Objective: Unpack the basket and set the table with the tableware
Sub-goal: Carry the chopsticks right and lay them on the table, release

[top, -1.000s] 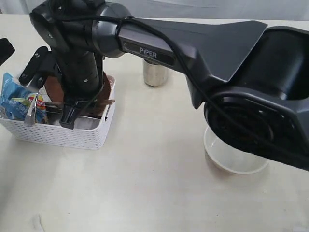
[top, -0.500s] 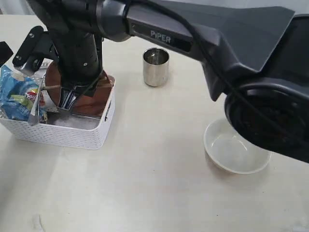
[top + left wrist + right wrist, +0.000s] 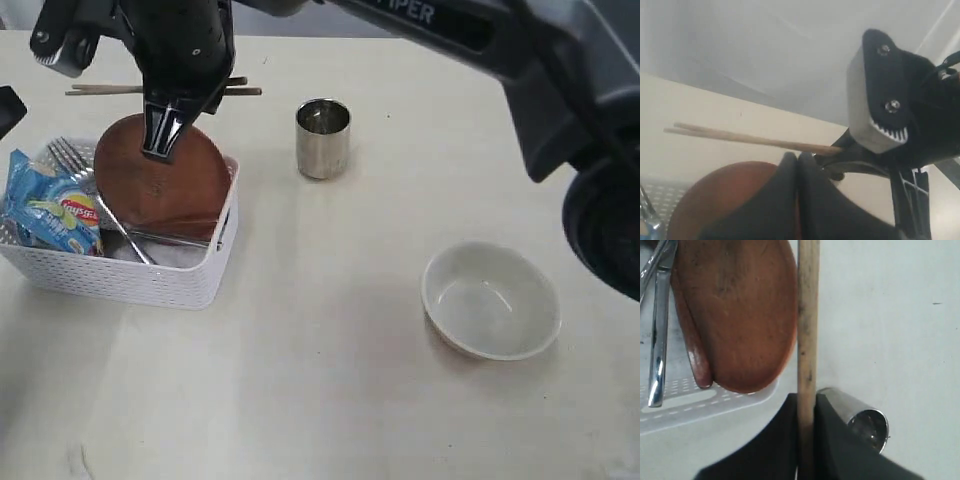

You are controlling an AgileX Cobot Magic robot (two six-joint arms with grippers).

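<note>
Wooden chopsticks [image 3: 160,90] hang above the basket [image 3: 150,285], clamped in your right gripper [image 3: 807,401]; your left gripper [image 3: 797,165] sits closed, empty. Cup [image 3: 323,140] and bowl [image 3: 490,300] stand outside the basket; plate [image 3: 165,180] and fork [image 3: 70,155] wait inside.

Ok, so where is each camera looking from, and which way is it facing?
Exterior view: high over the table, looking down at the basket, cup and bowl; the right arm crosses the top.
Left wrist view: raised beside the basket, looking across past its shut left fingers at the plate and chopsticks.
Right wrist view: on the raised arm, looking down along the right fingers shut on the chopsticks.
Shared: all three show the plate and chopsticks.
</note>
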